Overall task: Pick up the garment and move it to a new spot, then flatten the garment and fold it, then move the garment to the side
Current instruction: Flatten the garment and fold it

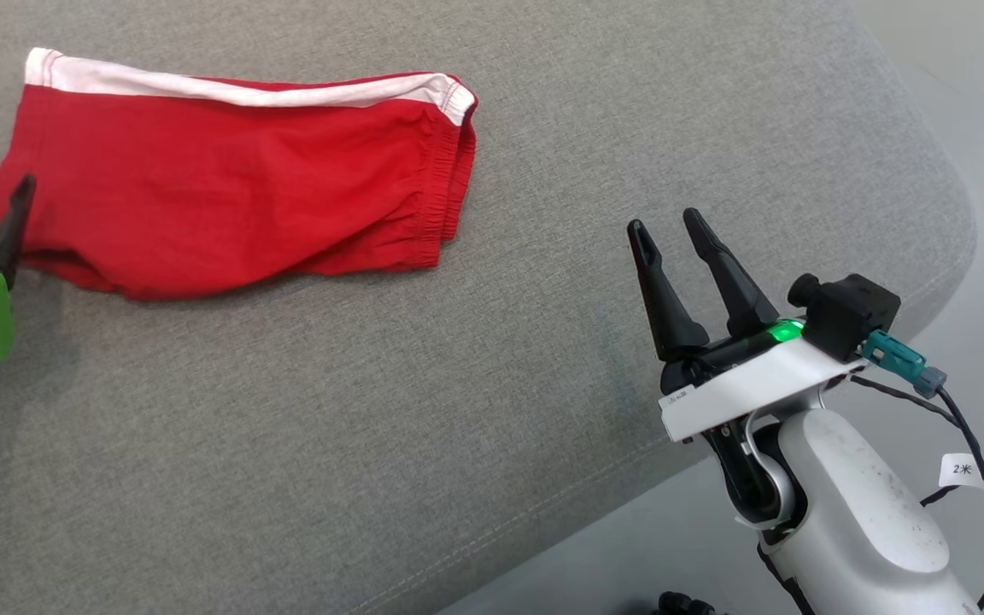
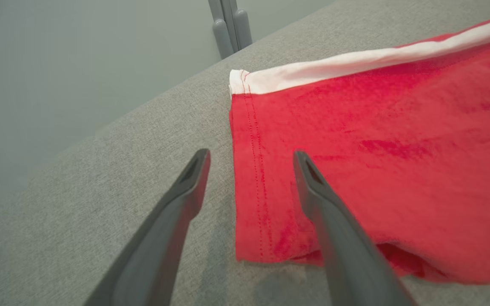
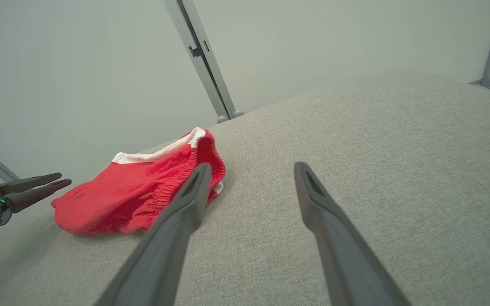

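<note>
- Red shorts (image 1: 227, 196) lie on the grey cushion (image 1: 424, 444), toward 10 o'clock from the middle of the head view. They are mostly flat, with a slack bulge along the 6 o'clock edge.
- Long axis runs 9 to 3 o'clock. The gathered waistband (image 1: 449, 184) points to 3 o'clock and the stitched leg hem (image 2: 253, 170) to 9 o'clock. The white side stripe (image 1: 244, 87) runs along the 12 o'clock edge.
- My left gripper (image 2: 251, 155) is at the hem end with its jaws wide apart and holding nothing. One finger is over the red cloth, the other over bare cushion. I cannot tell whether they touch.
- My right gripper (image 1: 666, 220) has its jaws apart and empty. It is well apart from the shorts, at about 4 o'clock from the waistband.
- Judgement: the step in hand is taking hold of the hem.
- To do it well, go low so the cushion-side finger slides under both layers, bite past the stitching and close fully before lifting.
- The right gripper should pinch the waistband end, so the shorts rise level along their long axis and do not bunch.
</note>
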`<state>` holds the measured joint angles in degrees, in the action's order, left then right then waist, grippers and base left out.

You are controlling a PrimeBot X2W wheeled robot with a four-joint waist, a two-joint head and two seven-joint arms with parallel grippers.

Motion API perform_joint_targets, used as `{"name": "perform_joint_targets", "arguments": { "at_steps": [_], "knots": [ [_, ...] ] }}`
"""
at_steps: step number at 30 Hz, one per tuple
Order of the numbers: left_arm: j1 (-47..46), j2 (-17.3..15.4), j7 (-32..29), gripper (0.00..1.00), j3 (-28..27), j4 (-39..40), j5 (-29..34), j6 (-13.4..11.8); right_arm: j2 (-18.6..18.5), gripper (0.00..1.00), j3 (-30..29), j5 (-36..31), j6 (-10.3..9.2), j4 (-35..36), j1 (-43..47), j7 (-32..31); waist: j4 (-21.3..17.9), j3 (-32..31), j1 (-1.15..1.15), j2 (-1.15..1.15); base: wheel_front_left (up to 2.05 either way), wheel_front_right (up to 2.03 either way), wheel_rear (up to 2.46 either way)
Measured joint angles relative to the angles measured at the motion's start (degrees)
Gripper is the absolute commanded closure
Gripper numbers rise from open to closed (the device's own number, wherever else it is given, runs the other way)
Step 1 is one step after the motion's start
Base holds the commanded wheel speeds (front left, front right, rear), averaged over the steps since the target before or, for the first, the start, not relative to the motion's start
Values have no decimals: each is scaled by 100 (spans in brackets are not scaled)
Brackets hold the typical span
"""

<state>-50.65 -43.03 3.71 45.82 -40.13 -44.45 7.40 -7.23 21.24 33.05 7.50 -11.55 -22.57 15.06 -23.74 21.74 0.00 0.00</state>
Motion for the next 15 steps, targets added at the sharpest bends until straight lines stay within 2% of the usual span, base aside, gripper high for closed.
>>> {"name": "perform_joint_targets", "arguments": {
  "at_steps": [5, 12, 15],
  "knots": [
    [-76, -71, -555, 0, 257, -149, -458, 1, 46, 0, 20, 12, 0, -47, -4, 0, -135, 59, 0, 0, 0, 0, 0],
    [-232, -188, -1020, 0, 577, -443, -570, 2, 62, 0, 26, 23, 0, -68, -4, 0, -215, 95, 0, 0, 0, 0, 0],
    [-277, -164, -1244, 0, 583, -511, -825, 2, 59, 0, 34, 25, 0, -92, -4, 0, -206, 78, 0, 0, 0, 0, 0]
  ]
}}
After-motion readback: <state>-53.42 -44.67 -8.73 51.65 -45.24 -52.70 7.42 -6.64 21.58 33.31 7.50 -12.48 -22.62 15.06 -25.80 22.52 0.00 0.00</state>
